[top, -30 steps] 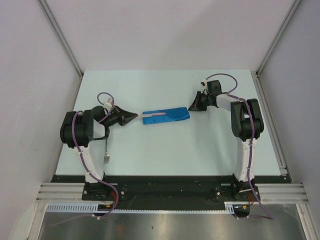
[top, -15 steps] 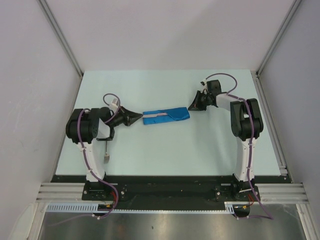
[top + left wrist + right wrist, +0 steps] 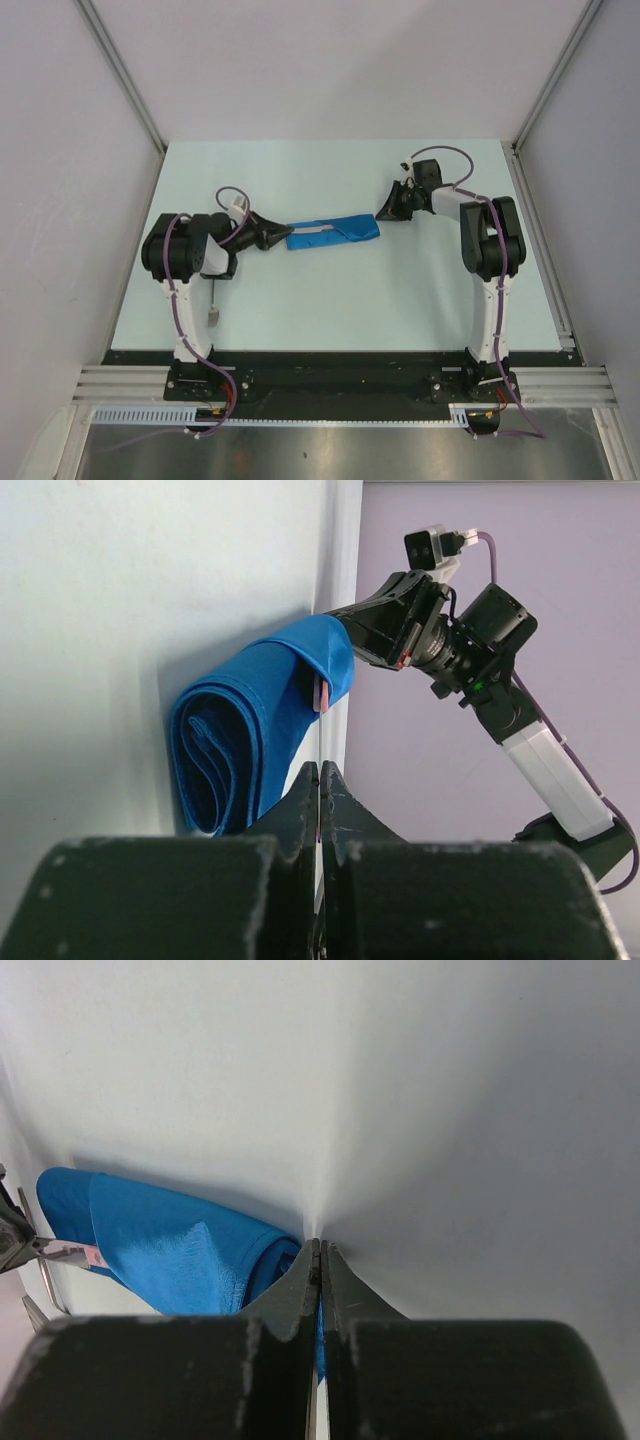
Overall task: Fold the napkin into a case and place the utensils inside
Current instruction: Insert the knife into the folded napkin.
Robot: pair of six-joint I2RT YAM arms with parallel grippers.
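Note:
The napkin (image 3: 345,231) lies mid-table, folded into a narrow royal-blue case. A slim pale utensil (image 3: 318,229) lies along its top, partly tucked under a fold. Its pinkish end (image 3: 322,695) shows in the left wrist view. Another silver utensil (image 3: 214,312) lies on the table by the left arm. My left gripper (image 3: 285,237) is shut, its tip at the case's left end, where rolled layers (image 3: 215,750) show. My right gripper (image 3: 381,213) is shut with its tip against the case's right end (image 3: 200,1255). The left one holds the end of the slim pale utensil; the right one holds nothing that I can see.
The pale table (image 3: 330,300) is walled at the back and both sides, with metal rails (image 3: 540,220) along its edges. The right arm (image 3: 450,640) shows beyond the case in the left wrist view.
My left gripper has slid right from a short way off until its tip reaches the case's left end. The right gripper, the case and the loose utensil have not moved.

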